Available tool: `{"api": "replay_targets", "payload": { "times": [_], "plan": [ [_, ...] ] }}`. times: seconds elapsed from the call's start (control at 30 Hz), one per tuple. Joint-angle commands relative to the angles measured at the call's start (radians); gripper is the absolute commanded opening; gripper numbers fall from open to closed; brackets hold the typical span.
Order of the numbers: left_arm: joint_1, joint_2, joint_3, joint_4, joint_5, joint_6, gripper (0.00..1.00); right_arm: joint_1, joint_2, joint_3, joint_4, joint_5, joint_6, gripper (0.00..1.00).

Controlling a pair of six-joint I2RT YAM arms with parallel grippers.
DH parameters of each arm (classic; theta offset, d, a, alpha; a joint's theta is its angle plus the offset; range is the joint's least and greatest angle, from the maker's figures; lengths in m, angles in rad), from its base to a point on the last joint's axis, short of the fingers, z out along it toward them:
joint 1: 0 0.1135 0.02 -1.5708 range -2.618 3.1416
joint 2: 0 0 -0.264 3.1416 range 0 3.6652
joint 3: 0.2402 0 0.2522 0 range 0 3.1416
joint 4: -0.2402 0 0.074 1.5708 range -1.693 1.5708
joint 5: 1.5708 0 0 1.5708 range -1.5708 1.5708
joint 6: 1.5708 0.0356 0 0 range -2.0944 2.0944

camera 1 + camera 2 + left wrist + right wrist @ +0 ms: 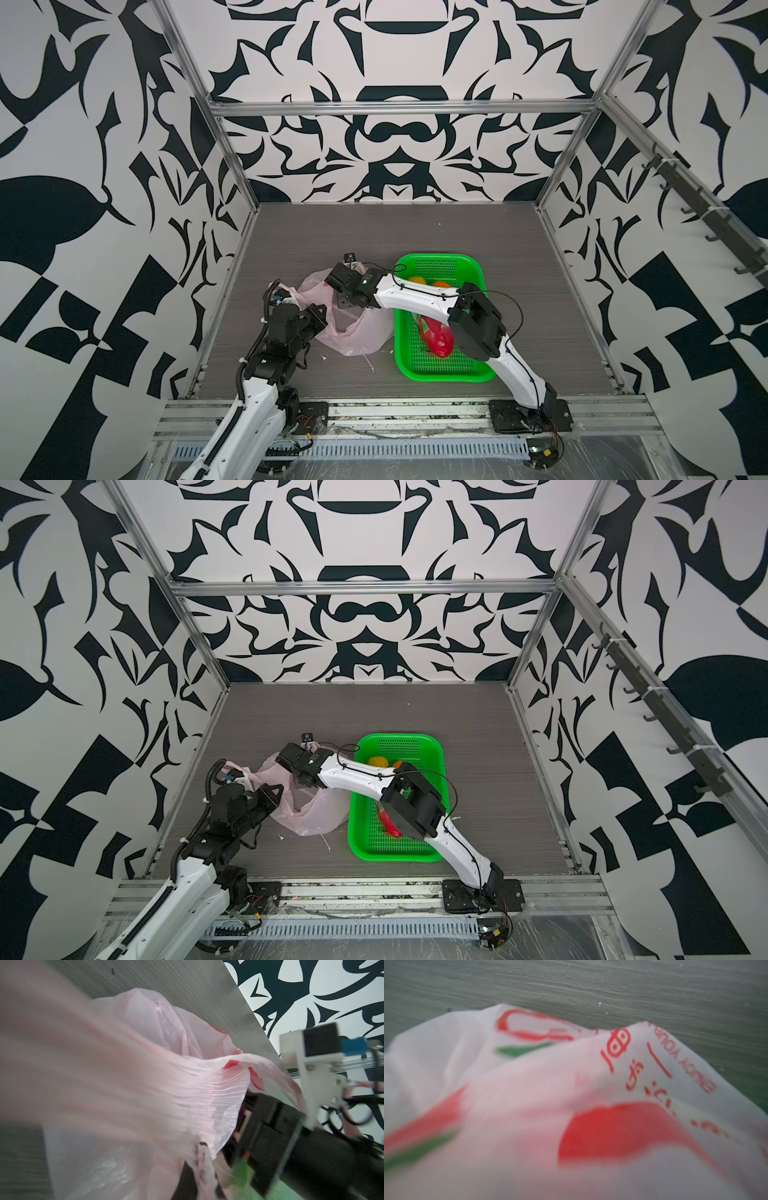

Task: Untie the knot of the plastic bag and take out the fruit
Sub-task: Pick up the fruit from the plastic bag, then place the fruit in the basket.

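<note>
You had loads of room at the back: the far half of the table (374,232) was bare grey board right up to the far wall, and a free strip ran between the green basket (440,376) and the right rail too. The left side was tighter, with the plastic bag (361,336) slumped just beside the basket's left rim and one handle end stretched toward the left rail. Your left gripper (288,296) was clamped shut on that stretched bit of bag, the film running taut and pleated in the left wrist view. Your right gripper (347,274) sat at the bag's far edge, its arm crossing above the basket, but plastic filled its wrist view, so I couldn't tell whether it was open or pinching anything. The bag's mouth gaped upward; what was inside, no idea. In the basket: a yellow fruit (417,280) and an orange fruit (440,285) at the far end, and a red fruit (436,338) with a green tip nearer, partly under the arm. A few white scraps (368,361) lay by the bag's near side.
</note>
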Motion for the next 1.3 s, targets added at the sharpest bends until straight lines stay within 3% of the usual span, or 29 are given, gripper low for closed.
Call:
{"api": "replay_targets", "payload": {
  "times": [0.0,0.33,0.63,0.9,1.07,1.27],
  "plan": [
    [0.002,0.036,0.007,0.076,-0.029,0.017,0.0,0.052,-0.13,-0.045,0.005,-0.006,-0.027,0.31],
    [0.003,0.078,0.022,0.121,-0.033,0.01,0.0,0.125,-0.306,-0.149,-0.007,-0.078,-0.091,0.29],
    [0.002,0.024,0.01,0.078,-0.022,-0.004,0.0,0.133,-0.382,-0.011,-0.06,-0.056,-0.215,0.28],
    [0.001,-0.029,0.013,0.033,-0.017,-0.011,0.0,0.123,-0.37,0.122,0.02,-0.194,-0.279,0.28],
    [0.002,-0.064,0.023,-0.001,-0.019,-0.011,0.0,0.114,-0.412,0.127,0.0,-0.089,-0.327,0.27],
    [0.002,-0.062,0.022,0.0,-0.007,-0.003,0.0,0.024,-0.598,-0.065,-0.008,0.163,-0.362,0.26]
  ]
}}
